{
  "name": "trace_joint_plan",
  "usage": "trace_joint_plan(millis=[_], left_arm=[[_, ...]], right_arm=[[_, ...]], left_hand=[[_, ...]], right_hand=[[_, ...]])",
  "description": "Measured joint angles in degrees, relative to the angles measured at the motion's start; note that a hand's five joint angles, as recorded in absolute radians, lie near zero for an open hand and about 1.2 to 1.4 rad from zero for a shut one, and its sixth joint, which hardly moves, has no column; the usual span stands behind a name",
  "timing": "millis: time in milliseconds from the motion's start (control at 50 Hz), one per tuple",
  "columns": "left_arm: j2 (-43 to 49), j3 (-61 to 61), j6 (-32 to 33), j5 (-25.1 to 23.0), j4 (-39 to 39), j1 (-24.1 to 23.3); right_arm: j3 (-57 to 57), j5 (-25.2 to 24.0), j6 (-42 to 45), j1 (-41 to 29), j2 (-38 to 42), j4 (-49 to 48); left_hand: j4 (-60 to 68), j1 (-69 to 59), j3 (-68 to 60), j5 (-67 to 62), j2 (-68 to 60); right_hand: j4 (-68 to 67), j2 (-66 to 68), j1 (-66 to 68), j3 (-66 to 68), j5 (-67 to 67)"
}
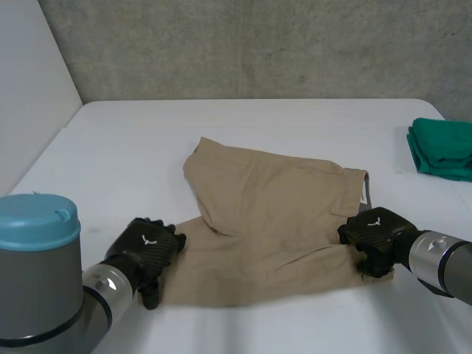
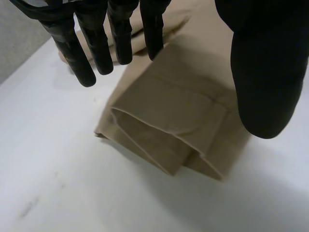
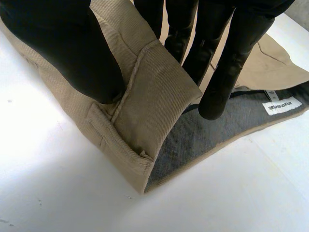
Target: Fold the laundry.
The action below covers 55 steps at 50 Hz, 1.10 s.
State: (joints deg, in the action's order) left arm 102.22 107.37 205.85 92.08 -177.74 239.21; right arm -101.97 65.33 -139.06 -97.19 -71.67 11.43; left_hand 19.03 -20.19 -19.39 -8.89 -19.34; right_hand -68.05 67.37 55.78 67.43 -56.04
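Your left hand (image 1: 145, 253) hovers over the shorts' (image 1: 273, 221) 8 o'clock hem (image 2: 159, 140), fingers (image 2: 98, 48) straight, holding nothing. Your right hand (image 1: 375, 234) pinches the waistband (image 3: 145, 106) at 4 o'clock (grey lining (image 3: 203, 135) showing). The shorts lie at the table's (image 1: 133, 147) centre.

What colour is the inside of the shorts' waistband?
The shorts have a dark grey inner lining; the right wrist view shows it best.

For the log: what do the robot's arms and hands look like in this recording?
Left hand and right hand are matte black, with thick rounded fingers and a small white emblem on each back. The left arm is a grey cylinder topped by a light-blue cap; the right arm shows a silvery-grey wrist segment.
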Motion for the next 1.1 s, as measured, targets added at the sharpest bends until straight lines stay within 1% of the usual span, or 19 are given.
trace_joint_plan(millis=[60, 200, 240, 260, 280, 300, 320, 380, 460, 580, 640, 660, 720, 820, 840, 900, 940, 1000, 1100], left_arm=[[0.44, 0.26, -0.78, 0.03, 0.30, -0.41], [1.81, 0.08, -1.06, 0.06, 0.24, -1.02], [2.02, -0.06, -1.00, 0.06, -0.02, -1.27], [2.02, -0.06, -1.00, 0.06, -0.02, -1.27], [2.05, -0.09, -0.99, 0.06, -0.07, -1.31], [2.11, -0.34, -0.92, 0.07, -0.35, -1.47], [2.09, -0.44, -0.90, 0.08, -0.44, -1.51], [1.63, -0.91, -0.82, 0.19, -0.48, -1.58], [-2.33, -2.40, -0.67, 0.89, -0.23, -1.55], [-12.65, -5.48, -0.31, 2.17, -0.08, -1.31], [-14.97, -6.26, -0.24, 2.25, -0.07, -1.25], [-17.65, -7.27, -0.14, 2.21, -0.08, -1.21], [-18.93, -8.08, -0.04, 2.13, -0.14, -1.15], [-15.75, -9.83, 0.19, 1.99, -0.36, -1.00], [-13.83, -10.50, 0.25, 1.97, -0.41, -0.97], [-9.41, -12.19, 0.40, 2.01, -0.51, -0.85], [-3.44, -14.87, 0.65, 2.11, -0.60, -0.53], [1.70, -17.50, 0.91, 2.20, -0.65, -0.12], [13.32, -26.21, 2.06, 2.25, -1.31, 1.82]], right_arm=[[-0.12, 0.14, -0.06, 0.08, 0.03, -0.26], [-1.17, 1.45, -0.26, 0.12, -0.05, -2.68], [-1.66, 1.83, -0.41, 0.07, -0.18, -3.34], [-1.66, 1.83, -0.41, 0.07, -0.18, -3.34], [-1.77, 1.92, -0.44, 0.04, -0.24, -3.45], [-2.10, 2.25, -0.51, -0.09, -0.86, -3.64], [-2.14, 2.33, -0.50, -0.13, -1.18, -3.62], [-2.08, 2.51, -0.39, -0.21, -3.20, -3.24], [-0.89, 2.42, -0.08, -0.10, -9.60, -1.83], [3.15, 1.72, -0.10, 0.11, -21.51, 0.91], [4.26, 1.49, -0.14, 0.12, -23.66, 1.88], [6.22, 1.11, -0.16, 0.03, -26.34, 3.77], [7.63, 0.96, -0.10, -0.11, -27.27, 5.26], [10.30, 0.96, 0.12, -0.32, -24.00, 7.17], [11.72, 1.15, 0.28, -0.47, -20.76, 7.71], [13.60, 1.50, 0.60, -0.80, -16.65, 8.20], [16.55, 2.23, 1.28, -1.56, -10.79, 8.74], [19.00, 2.98, 1.86, -2.33, -6.35, 9.03], [26.26, 6.84, 2.22, -5.48, 3.35, 8.57]], left_hand=[[1.93, -1.05, -1.82, -2.25, -1.79], [14.75, -14.67, -14.24, -14.89, -14.69], [27.79, -27.02, -27.33, -27.61, -27.48], [27.79, -27.02, -27.33, -27.61, -27.48], [33.72, -33.09, -33.19, -33.46, -33.37], [44.54, -43.65, -43.83, -44.29, -44.60], [48.25, -45.23, -47.43, -47.53, -47.88], [49.41, -45.23, -48.66, -47.71, -48.91], [49.52, -45.23, -48.67, -47.71, -48.91], [49.53, -45.23, -48.67, -47.71, -48.92], [49.53, -45.23, -48.67, -47.71, -48.92], [49.53, -45.23, -48.68, -47.71, -48.99], [49.54, -45.23, -48.70, -47.71, -48.98], [49.54, -45.23, -48.73, -47.70, -48.98], [49.55, -45.23, -48.73, -47.70, -48.98], [49.55, -45.23, -48.73, -47.71, -48.98], [49.55, -45.23, -48.73, -47.71, -48.98], [49.55, -45.23, -48.73, -47.71, -48.98], [49.55, -45.23, -48.73, -47.71, -48.98]], right_hand=[[0.00, 0.00, 0.00, 0.00, 0.00], [0.00, 0.00, 0.00, 0.00, 0.00], [0.00, 0.00, 0.00, 0.00, 0.00], [0.00, 0.00, 0.00, 0.00, 0.00], [0.00, 0.00, 0.00, 0.00, 0.00], [0.00, 0.00, 0.00, 0.00, 0.00], [0.00, 0.00, 0.00, 0.00, 0.00], [0.00, 0.00, 0.00, 0.00, 0.00], [0.00, 0.00, 0.00, 0.00, 0.00], [-0.01, 0.00, 0.00, 0.00, 0.00], [-0.01, 0.00, 0.00, 0.00, 0.00], [-0.01, 0.00, 0.00, 0.00, 0.00], [-0.01, 0.00, 0.00, 0.00, 0.00], [-0.01, 0.00, 0.00, 0.00, 0.00], [-0.01, 0.00, 0.00, 0.00, 0.00], [-0.01, 0.00, 0.00, 0.00, 0.00], [-0.01, 0.00, 0.00, 0.00, 0.00], [-0.01, 0.00, 0.00, 0.00, 0.00], [-0.01, 0.00, 0.00, 0.00, 0.00]])
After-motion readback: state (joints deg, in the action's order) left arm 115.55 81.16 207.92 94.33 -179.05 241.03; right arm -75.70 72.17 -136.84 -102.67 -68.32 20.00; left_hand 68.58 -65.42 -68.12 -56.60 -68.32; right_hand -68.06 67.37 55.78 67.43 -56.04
